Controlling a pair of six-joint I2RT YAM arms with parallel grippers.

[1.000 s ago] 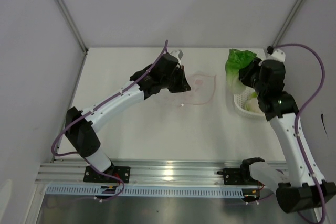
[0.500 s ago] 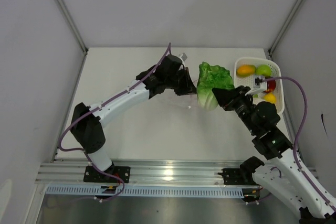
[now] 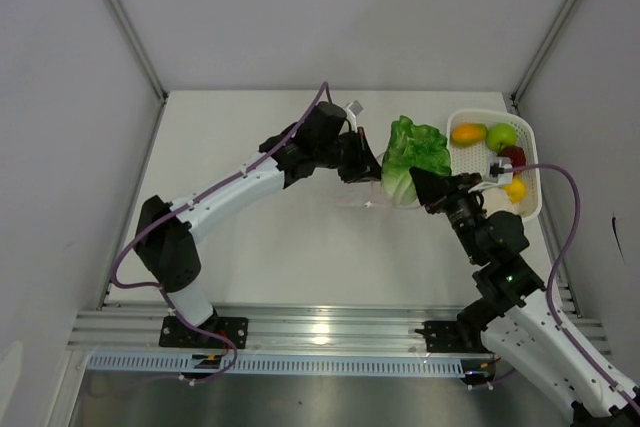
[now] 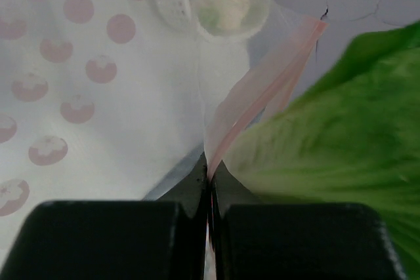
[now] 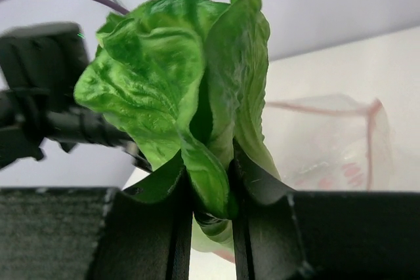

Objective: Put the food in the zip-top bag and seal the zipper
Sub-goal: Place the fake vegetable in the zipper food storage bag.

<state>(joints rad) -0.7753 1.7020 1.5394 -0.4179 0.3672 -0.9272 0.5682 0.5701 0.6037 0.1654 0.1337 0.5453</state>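
My right gripper [image 3: 425, 187] is shut on the green-white leafy cabbage [image 3: 408, 157], holding it above the table just right of the bag; in the right wrist view the cabbage [image 5: 187, 77] stands up between the fingers. My left gripper [image 3: 366, 165] is shut on the pink zipper strip [image 4: 252, 103] of the clear dotted zip-top bag [image 4: 79, 96], lifting its mouth edge. The bag [image 3: 370, 195] is faint in the top view and also shows in the right wrist view [image 5: 335, 136]. An orange fruit [image 3: 467, 133], green apple [image 3: 502, 134], red apple [image 3: 512, 156] and yellow fruit [image 3: 515, 189] lie in the basket.
The white mesh basket [image 3: 534, 177] stands at the table's right edge near the back. Grey walls enclose the table on three sides. The arm bases sit on a metal rail [image 3: 320, 327] at the near edge.
My right gripper has carried the cabbage from over the basket leftward to beside the bag's mouth. My left gripper has shifted slightly right and raised the bag's edge.
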